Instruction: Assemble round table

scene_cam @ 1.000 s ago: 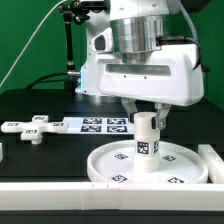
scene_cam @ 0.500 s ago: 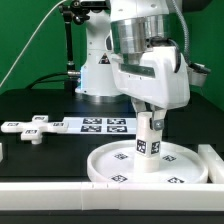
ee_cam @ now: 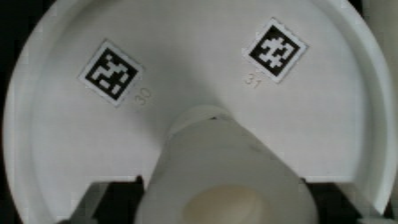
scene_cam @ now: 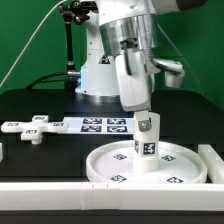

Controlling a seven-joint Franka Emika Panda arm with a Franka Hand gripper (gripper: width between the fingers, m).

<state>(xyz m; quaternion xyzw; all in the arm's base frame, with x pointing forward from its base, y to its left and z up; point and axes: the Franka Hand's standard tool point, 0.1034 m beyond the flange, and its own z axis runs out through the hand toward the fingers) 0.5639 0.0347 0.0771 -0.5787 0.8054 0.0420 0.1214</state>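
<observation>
Now one gripper (scene_cam: 148, 121) clamps one leg (scene_cam: 147, 145) upright on one disc (scene_cam: 104, 168); one cross (scene_cam: 30, 127) lies well apart on the desk (scene_cam: 45, 152).

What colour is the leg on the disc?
White leg, with a black-and-white tag; clearest in the exterior view.

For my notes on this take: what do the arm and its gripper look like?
The arm has glossy white rounded shells, with a silver-grey metal cylinder at the wrist. The gripper is a white block ending in two short light-grey fingers. No lettering on them is legible.
</observation>
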